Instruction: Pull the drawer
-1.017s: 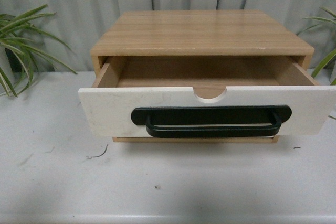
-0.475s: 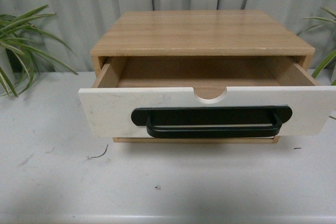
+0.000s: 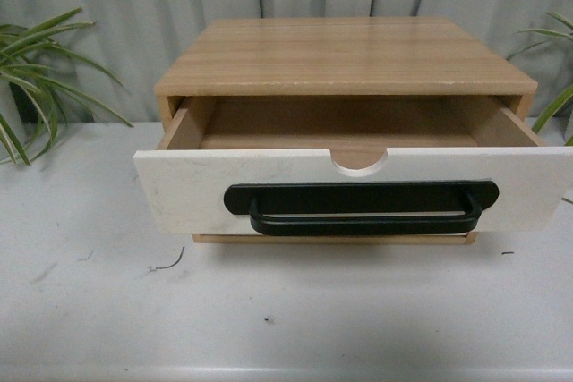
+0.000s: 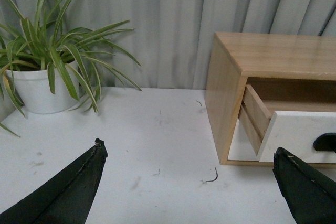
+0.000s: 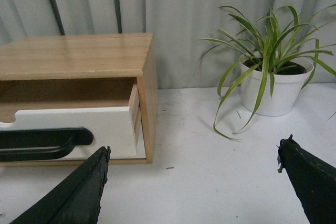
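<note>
The white-fronted wooden drawer point(image 3: 358, 187), with its long black bar handle point(image 3: 363, 209) on an oval plate and a half-round notch in its top edge, sits in the middle of the front view, drawn well out of the light wooden cabinet point(image 3: 345, 55). Its empty inside shows behind the white front. Compared with the front views from a second and half a second ago, nothing has shifted: the drawer stands at the same extension, and no arm appears in that view. I judge the pull done and the arms backed off.

In the left wrist view the left tool point(image 4: 189, 182) is spread wide and holds nothing, its fingers at the lower corners of the frame, with the drawer at the right edge. The right tool point(image 5: 191, 184) is likewise wide open and empty, with the drawer at the left of its frame. Both hang above the white bench point(image 3: 98, 310), apart from the handle.
</note>
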